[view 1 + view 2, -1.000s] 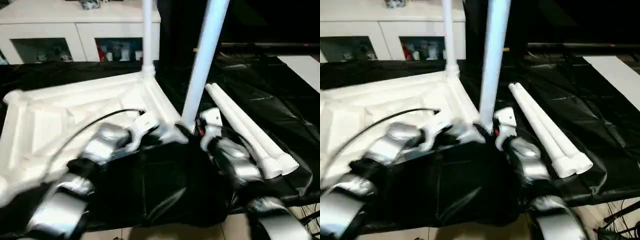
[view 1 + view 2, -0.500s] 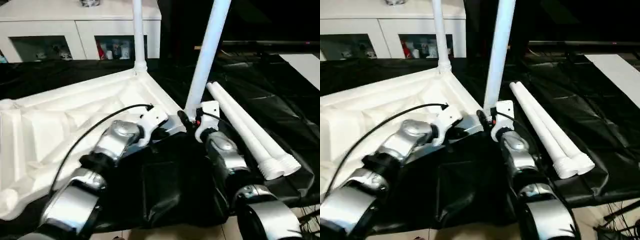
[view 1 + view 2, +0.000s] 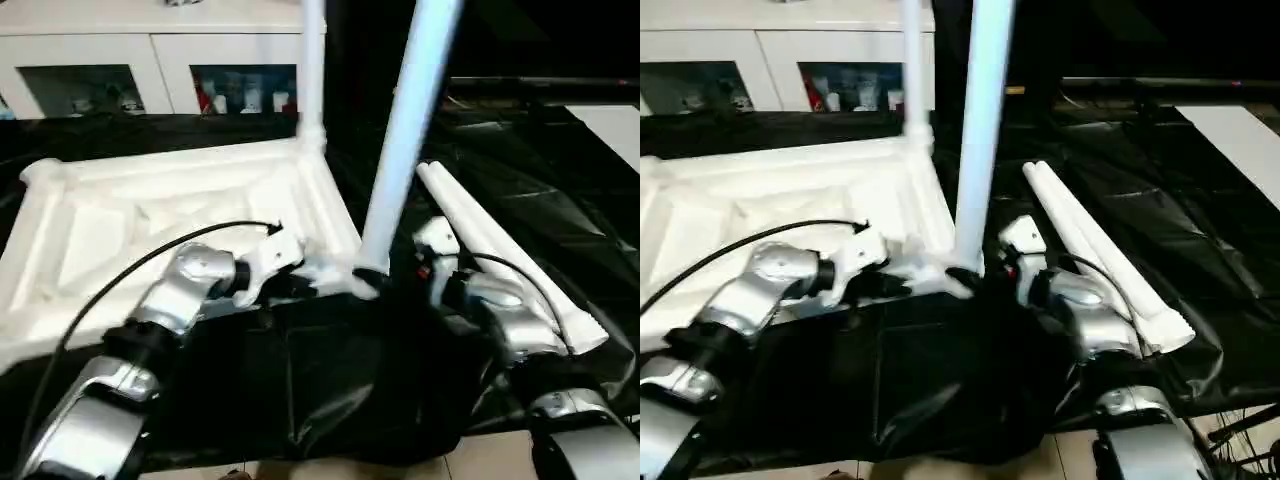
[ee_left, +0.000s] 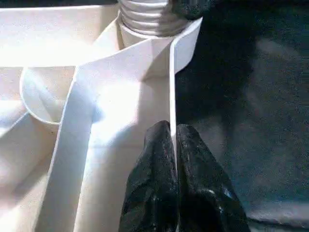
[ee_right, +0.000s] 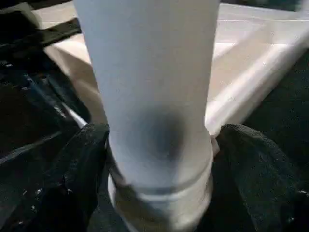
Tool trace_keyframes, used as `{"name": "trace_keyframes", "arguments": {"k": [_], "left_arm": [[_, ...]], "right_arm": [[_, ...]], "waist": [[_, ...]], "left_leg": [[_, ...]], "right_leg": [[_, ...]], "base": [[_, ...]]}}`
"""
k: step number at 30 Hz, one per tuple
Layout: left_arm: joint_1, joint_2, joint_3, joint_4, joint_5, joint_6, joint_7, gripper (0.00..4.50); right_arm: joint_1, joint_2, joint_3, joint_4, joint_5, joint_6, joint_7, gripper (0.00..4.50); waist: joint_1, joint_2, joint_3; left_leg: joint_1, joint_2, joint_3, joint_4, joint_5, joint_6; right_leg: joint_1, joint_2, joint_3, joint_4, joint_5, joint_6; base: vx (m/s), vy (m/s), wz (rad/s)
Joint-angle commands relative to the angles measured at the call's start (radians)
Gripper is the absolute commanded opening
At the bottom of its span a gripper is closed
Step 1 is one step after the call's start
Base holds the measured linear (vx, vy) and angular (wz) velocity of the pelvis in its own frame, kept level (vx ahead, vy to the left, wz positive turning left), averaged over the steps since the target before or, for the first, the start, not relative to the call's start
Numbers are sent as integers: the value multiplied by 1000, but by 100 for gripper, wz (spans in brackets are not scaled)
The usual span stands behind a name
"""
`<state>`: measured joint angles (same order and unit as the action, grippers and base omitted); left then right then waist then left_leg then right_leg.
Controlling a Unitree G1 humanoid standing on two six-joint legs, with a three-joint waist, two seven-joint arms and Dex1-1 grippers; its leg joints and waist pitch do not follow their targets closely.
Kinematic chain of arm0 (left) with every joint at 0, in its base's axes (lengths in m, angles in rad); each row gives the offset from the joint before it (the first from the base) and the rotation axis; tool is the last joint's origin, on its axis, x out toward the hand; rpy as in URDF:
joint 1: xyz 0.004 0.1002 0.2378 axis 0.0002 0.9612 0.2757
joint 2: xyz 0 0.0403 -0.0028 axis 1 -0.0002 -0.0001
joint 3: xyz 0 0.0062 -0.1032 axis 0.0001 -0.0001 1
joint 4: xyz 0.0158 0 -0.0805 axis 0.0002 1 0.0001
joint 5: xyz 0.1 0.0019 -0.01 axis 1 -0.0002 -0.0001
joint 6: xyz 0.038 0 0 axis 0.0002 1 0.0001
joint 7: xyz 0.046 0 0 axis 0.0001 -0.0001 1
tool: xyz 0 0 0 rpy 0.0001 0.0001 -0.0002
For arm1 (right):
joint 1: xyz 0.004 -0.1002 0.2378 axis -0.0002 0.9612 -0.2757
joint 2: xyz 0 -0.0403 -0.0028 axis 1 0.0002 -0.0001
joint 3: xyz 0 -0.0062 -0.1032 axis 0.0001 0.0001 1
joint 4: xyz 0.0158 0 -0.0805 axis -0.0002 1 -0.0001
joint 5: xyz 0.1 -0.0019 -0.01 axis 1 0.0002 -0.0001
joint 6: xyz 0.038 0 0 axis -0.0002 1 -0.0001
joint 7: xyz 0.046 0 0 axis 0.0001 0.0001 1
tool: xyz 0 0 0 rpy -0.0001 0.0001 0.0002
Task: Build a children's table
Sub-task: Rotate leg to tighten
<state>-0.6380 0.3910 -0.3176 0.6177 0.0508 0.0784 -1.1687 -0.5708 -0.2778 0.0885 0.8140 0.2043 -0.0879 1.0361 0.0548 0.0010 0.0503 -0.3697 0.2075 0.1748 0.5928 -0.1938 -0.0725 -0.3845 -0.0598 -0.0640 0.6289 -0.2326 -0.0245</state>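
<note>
Table top (image 3: 150, 210) lies underside up on the black sheet (image 3: 330, 390), so its corner sockets face up for legs. We pinch its near rim wall with the left gripper (image 4: 173, 145), jaws closed on the thin edge, likely to steady it. Near-corner leg (image 3: 400, 150) stands tilted in its socket; our right gripper (image 5: 159, 159) straddles its base, fingers (image 5: 82, 164) spread wide, seemingly clear of the tube. Far-corner leg (image 3: 312, 70) is upright. Two spare legs (image 3: 480, 230) lie just right of the right forearm, limiting room there. Open sheet is nearest us.
</note>
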Motion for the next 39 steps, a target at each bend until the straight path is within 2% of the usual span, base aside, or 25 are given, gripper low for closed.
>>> {"name": "trace_keyframes", "arguments": {"k": [1,5,6,10,12,17,19,22,24,25,27,28,29,30,32,33,34,35,36,39], "left_arm": [[12,-1,-20,-30,-20,-12,-39,0],[21,1,-16,-49,-26,-12,-47,0],[22,2,-15,-51,-27,-13,-50,0],[27,9,-15,-57,-24,-14,-61,0],[27,14,-14,-57,-21,-10,-61,0],[33,22,-11,-63,-22,-3,-65,0],[34,23,-9,-63,-23,-1,-64,0],[34,21,-8,-57,-22,2,-59,0],[25,9,-3,-35,-16,16,-30,0],[13,-6,1,-11,-5,28,8,0],[2,-19,4,9,4,37,39,0],[-30,-54,15,67,23,55,128,0],[-47,-77,28,98,24,52,178,0],[-58,-92,41,115,17,62,206,0],[-109,-153,91,183,-1,112,339,0],[-113,-157,93,188,-1,116,350,0],[-130,-173,100,209,4,129,395,0],[-148,-192,96,232,21,136,446,0],[-148,-192,96,232,21,136,446,0],[-153,-212,74,238,44,128,458,0]], "right_arm": [[1,-13,7,-9,11,4,23,384],[-5,1,3,5,4,8,40,384],[-5,3,2,3,4,12,41,368],[4,5,5,-21,11,38,56,345],[10,0,15,-15,-2,33,72,316],[6,-1,8,6,-6,26,69,278],[4,1,5,8,-7,28,67,275],[0,8,-3,20,-14,28,44,273],[-15,27,-19,60,-35,14,-67,272],[-26,46,-32,92,-54,-1,-172,272],[-33,61,-43,113,-62,-8,-242,272],[-45,97,-73,147,-58,-6,-372,272],[-50,115,-87,163,-56,-9,-437,272],[-54,124,-95,172,-55,-10,-474,272],[-76,168,-128,219,-49,-5,-649,272],[-79,172,-130,223,-48,-4,-665,272],[-90,189,-138,241,-49,0,-730,272],[-110,214,-141,264,-55,0,-810,272],[-110,214,-141,264,-55,0,-810,272],[-145,245,-138,290,-64,-29,-865,272]], "waist": [[6,-7,-63],[8,-8,-64],[9,-5,-65],[10,-8,-65],[12,-7,-65],[12,-9,-66],[12,-9,-67],[11,-14,-66],[8,-11,-65],[4,-9,-63],[-5,-10,-59],[-7,-9,-58],[-9,-8,-55],[-8,-8,-56],[-6,-10,-58],[-2,-9,-61],[-2,-8,-60],[0,0,-61],[-1,-4,-62],[4,-3,-65]], "left_leg": [[9,37,-1,-60,-66,112],[8,34,-2,-59,-48,105],[8,34,-3,-59,-45,105],[7,33,-2,-58,-41,112],[8,34,-2,-59,-42,107],[7,33,-2,-57,-29,111],[8,33,-2,-57,-26,113],[8,33,-1,-57,-26,114],[7,33,-2,-58,-27,110],[9,33,-3,-60,-38,97],[13,31,-4,-66,-81,64],[15,30,-2,-66,-98,51],[18,30,-3,-69,-120,33],[18,29,-4,-70,-124,25],[18,28,-3,-70,-114,14],[20,28,-3,-68,-108,17],[17,28,-3,-68,-102,21],[17,27,-3,-67,-87,19],[15,27,-3,-67,-82,21],[12,25,-3,-64,-58,39]], "right_leg": [[50,-84,49,-60,63,-286],[51,-82,50,-57,82,-282],[52,-84,50,-56,88,-282],[52,-82,48,-55,100,-282],[52,-82,48,-55,92,-280],[53,-82,48,-52,107,-281],[52,-82,48,-52,108,-281],[52,-82,48,-53,98,-279],[50,-83,49,-53,87,-278],[48,-85,49,-56,62,-276],[47,-85,50,-65,-13,-270],[46,-84,52,-70,-44,-263],[43,-84,54,-76,-82,-256],[46,-85,53,-76,-97,-251],[46,-85,54,-76,-91,-242],[45,-87,55,-76,-78,-244],[46,-86,55,-75,-70,-243],[45,-85,55,-72,-39,-242],[46,-83,55,-71,-25,-242],[50,-84,53,-65,38,-244]], "base": [[0,0,0],[0,0,0],[0,0,0],[0,0,0],[0,0,0],[0,0,0],[0,0,0],[0,0,0],[0,0,0],[0,0,0],[0,0,0],[0,0,0],[0,0,0],[0,0,0],[0,0,0],[0,0,0],[0,0,0],[0,0,0],[0,0,0],[0,0,0]]}}
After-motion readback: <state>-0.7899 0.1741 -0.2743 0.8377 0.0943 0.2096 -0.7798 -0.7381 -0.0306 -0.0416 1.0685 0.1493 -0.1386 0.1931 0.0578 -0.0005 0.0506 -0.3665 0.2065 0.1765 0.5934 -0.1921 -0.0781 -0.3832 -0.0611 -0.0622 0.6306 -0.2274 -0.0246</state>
